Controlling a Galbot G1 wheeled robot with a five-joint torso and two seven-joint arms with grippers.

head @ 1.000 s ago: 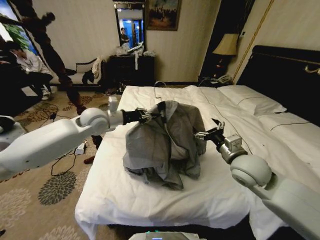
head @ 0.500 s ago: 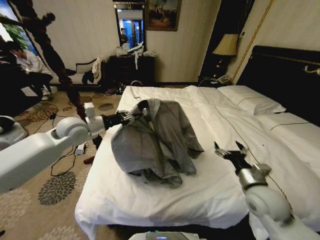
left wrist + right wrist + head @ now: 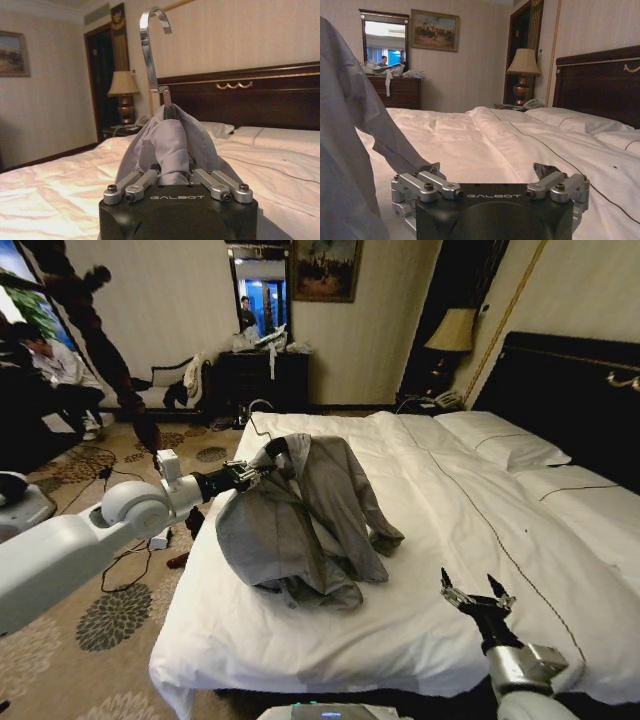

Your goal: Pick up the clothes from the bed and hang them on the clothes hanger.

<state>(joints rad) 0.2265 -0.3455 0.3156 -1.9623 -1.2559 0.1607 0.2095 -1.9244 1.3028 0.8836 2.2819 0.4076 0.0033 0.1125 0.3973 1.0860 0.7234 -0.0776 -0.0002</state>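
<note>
Grey shirt [image 3: 300,515] draped over the clothes hanger [image 3: 152,50], bulk of fabric heaped on the near-left part of the bed [image 3: 420,630], lower folds resting on the white duvet. Collar end raised toward the left side of the bed.

Left gripper [image 3: 262,468] at the raised top of the shirt, fingers closed into the cloth at the hanger's neck. The left wrist view gives a closer look than the head view: silver hook standing upright above the bunched fabric, curl at top, black neck of the hanger just visible where the cloth gathers.

Right gripper [image 3: 478,595] low over the near-right part of the duvet, well apart from the shirt, jaws spread wide, nothing between them. The right wrist view shows both its fingertips [image 3: 547,171] parted above bare bedding, with a sleeve of the shirt [image 3: 350,150] hanging close at one side.

Bed: white duvet with thin dark piping, pillows [image 3: 505,445] against the black headboard [image 3: 570,390]. Beyond: lamp [image 3: 453,332] on a nightstand, dark dresser [image 3: 262,375] with mirror [image 3: 260,285], framed painting [image 3: 326,267], patterned carpet [image 3: 110,615].
</note>
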